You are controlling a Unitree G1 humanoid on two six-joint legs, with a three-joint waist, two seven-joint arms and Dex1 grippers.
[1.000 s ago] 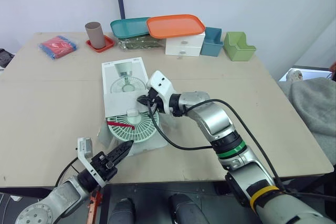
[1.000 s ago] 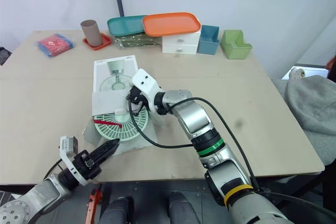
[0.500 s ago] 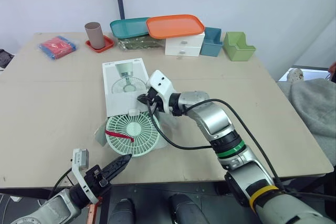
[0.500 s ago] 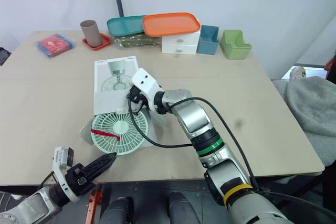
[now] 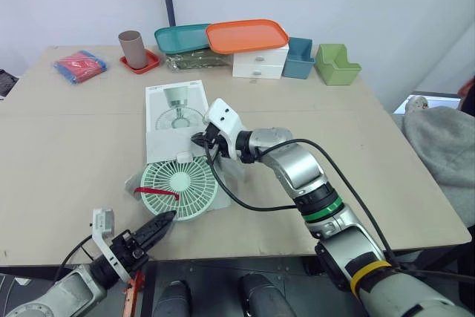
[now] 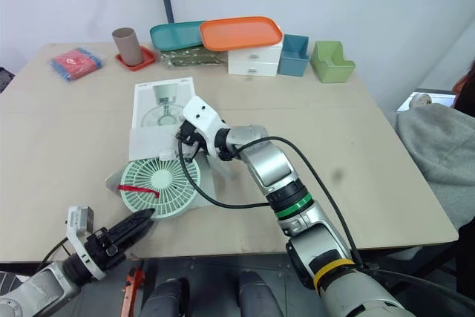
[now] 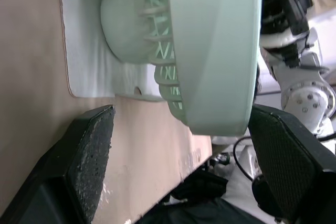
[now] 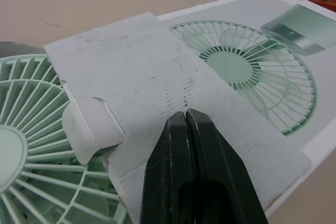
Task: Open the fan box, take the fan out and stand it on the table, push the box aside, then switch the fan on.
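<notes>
- The fan [image 5: 178,185] lies grille-up at the open end of the box [image 5: 174,105]. One edge sits under the box flap [image 8: 147,72], the rest on its plastic wrap [image 7: 86,61]. It is not yet stood up.
- My right gripper [image 5: 200,141], fingers pressed together, bears on that flap. I judge this pins the box so it cannot follow the fan. I cannot tell whether it nips any card.
- My left gripper [image 5: 163,218] hangs spread wide beyond the fan from the box, lined up with the fan's rim.
- The table [image 5: 74,146] edge runs close there, so I have little room.
- Bare tabletop flanks the box for pushing it aside. Trays [image 5: 249,35] and drawers [image 5: 260,63] crowd the space behind it.
</notes>
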